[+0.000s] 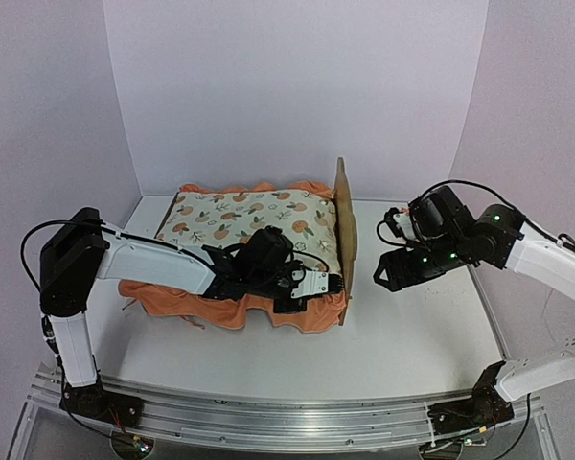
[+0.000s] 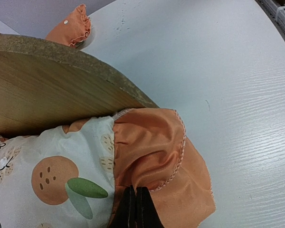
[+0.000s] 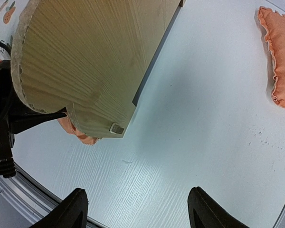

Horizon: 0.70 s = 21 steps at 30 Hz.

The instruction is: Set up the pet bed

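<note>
Left fingers (image 2: 128, 211) closed at mattress pad (image 2: 152, 147) ruffle beside pet bed (image 2: 47, 90) headboard, right fingers (image 3: 75, 211) spread wide, clear of headboard

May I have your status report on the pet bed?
Left pincer shut at mattress pad ruffle. Right pincer open, off pet bed headboard. Pillow loose on table.
</note>
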Tool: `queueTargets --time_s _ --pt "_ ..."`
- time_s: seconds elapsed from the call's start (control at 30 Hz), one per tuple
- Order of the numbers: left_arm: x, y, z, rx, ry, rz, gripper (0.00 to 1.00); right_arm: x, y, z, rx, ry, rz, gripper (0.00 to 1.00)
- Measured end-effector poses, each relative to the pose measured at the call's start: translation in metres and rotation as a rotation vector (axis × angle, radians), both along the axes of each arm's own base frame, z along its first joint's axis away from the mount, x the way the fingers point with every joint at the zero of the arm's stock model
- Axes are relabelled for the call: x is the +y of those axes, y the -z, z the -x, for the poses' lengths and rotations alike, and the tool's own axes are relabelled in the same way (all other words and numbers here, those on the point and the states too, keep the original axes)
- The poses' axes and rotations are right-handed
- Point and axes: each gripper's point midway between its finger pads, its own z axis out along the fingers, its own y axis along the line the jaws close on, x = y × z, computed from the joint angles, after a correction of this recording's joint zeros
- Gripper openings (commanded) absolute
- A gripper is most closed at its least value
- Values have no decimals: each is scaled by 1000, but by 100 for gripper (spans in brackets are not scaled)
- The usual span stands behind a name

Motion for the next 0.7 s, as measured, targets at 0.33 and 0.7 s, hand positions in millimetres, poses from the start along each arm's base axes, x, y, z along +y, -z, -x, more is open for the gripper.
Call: queueTargets --time_s 0.33,0.7 --pt "5 -25 -22 -20 -79 42 0 30 -19 17 34 -182 -113 62" --pt "39 -97 -72 31 -200 169 0 87 -65 42 -1 -449 -361 47"
